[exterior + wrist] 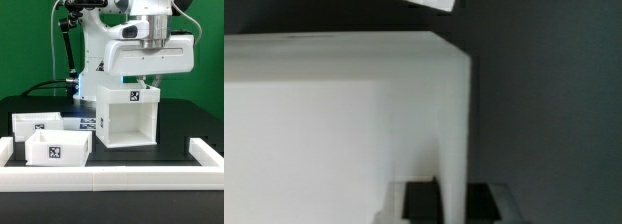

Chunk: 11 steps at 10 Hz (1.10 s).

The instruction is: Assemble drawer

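- White plastic makes up the drawer housing [128, 115], which stands upright at mid-counter with its open face toward the near side. The pincer [149, 82] meets its top from above, over the wall on the exterior view's right.
- In the wrist view the pincer [452, 197] straddles a thin wall of the drawer housing [331, 130]. Its dark fingers [420, 203] lie against both faces with no gap showing, so it is clamped on that wall.
- It is tall and boxy, with a black-and-white square tag [133, 96] on the band above the opening.
- Two shallow trays sit on the exterior view's left, well apart from the pincer. The far tray [38, 124] and the near tray [58, 150] are close together, each with a tag on its near face.
- The marker board [88, 124] lies flat between the trays and the housing.
- A low white rail [110, 181] borders the near edge and both sides. Bare black counter [175, 150] shows between the housing and the rail, on the exterior view's right and on the near side.
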Tool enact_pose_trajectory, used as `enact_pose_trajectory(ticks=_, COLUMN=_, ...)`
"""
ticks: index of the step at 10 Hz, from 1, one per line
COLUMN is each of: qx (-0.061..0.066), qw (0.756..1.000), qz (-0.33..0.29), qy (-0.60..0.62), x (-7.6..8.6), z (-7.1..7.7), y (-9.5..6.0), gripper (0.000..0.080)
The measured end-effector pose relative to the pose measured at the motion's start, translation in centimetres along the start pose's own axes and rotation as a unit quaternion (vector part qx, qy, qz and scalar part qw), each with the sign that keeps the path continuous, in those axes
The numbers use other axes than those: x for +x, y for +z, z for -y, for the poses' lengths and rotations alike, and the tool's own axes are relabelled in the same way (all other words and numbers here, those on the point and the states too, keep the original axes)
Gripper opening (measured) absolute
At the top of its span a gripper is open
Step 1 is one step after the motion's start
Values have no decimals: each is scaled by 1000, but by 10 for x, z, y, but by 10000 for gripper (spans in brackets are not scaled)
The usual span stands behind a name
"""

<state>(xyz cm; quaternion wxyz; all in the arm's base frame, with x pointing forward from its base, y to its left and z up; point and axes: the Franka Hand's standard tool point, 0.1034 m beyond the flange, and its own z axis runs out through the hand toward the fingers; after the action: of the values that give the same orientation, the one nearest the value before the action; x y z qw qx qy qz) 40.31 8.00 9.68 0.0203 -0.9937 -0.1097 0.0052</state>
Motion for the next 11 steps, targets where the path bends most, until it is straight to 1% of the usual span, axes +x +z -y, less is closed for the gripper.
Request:
enact_pose_trajectory(ticks=5, qx=0, qw=1000, qz=0, qy=0, x=0, z=0, y=0, gripper=36)
enact_pose_trajectory(ticks=6, qx=1, qw=1000, qz=0, qy=10, x=4, z=-4, y=0, gripper=36)
enact_pose_trajectory(ticks=7, qx=2, qw=1000, qz=-1, qy=18, x=13, z=-8, y=0, gripper=36)
enact_pose_trajectory(ticks=8, qx=4, qw=1000, qz=-3, qy=28, x=26, z=-10, y=-1, gripper=36)
enact_pose_trajectory(ticks=11, qx=9, qw=998, qz=-24, qy=52, x=69, z=-18, y=-1, gripper=38)
